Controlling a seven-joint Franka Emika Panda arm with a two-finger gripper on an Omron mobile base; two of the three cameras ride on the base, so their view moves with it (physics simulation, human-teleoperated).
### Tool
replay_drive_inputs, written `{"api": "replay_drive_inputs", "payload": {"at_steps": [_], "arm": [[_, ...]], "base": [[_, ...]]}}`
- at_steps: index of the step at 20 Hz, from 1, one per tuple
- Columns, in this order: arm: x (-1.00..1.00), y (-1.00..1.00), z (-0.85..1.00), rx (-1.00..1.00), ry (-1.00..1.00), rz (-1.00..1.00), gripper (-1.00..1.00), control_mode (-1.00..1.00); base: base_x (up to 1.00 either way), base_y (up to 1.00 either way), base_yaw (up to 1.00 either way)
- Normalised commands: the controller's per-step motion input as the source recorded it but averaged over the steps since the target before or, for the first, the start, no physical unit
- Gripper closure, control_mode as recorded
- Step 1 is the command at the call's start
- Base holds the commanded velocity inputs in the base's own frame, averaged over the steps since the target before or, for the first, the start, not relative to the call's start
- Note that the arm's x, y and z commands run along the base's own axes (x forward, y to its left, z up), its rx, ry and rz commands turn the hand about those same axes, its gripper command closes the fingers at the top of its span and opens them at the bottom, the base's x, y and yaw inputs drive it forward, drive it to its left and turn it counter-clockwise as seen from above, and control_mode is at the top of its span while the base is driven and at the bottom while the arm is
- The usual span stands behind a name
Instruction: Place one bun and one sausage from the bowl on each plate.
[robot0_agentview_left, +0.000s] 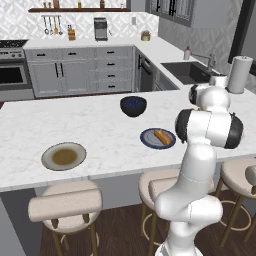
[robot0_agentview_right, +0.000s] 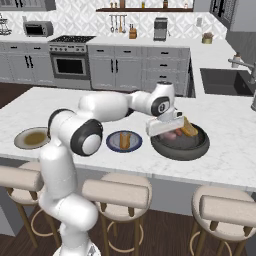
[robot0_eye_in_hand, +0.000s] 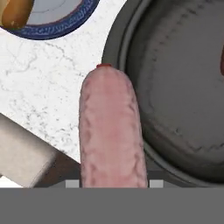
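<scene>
One golden bun (robot0_agentview_right: 125, 140) lies on the small blue-grey round plate (robot0_agentview_right: 113, 143), while the larger beige plate with a brown centre (robot0_agentview_right: 21, 142) holds nothing. Beside it, the wide dark grey-brown bowl (robot0_agentview_right: 192, 149) holds another bun (robot0_agentview_right: 189, 128). The gripper (robot0_agentview_right: 168, 134) pinches a pink sausage (robot0_eye_in_hand: 111, 131) over the bowl's rim.

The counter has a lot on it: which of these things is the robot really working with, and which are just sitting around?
Part of the job:
- wide dark bowl
- pink sausage, in the gripper
- bun in the bowl
- small blue plate, holding a bun already
- beige plate, bare

Just lying about:
- deep dark blue bowl
- paper towel roll
- stools
</scene>
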Motion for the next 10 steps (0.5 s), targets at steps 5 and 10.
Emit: {"api": "replay_drive_inputs", "payload": {"at_steps": [5, 10], "arm": [[-0.23, 0.83, 0.3, 0.01, -0.05, -0.24, 1.0, -1.0], [-0.15, 0.89, 0.17, 0.0, -0.1, -0.27, 1.0, -1.0]], "base": [[0.0, 0.0, 0.0], [0.0, 0.0, 0.0]]}}
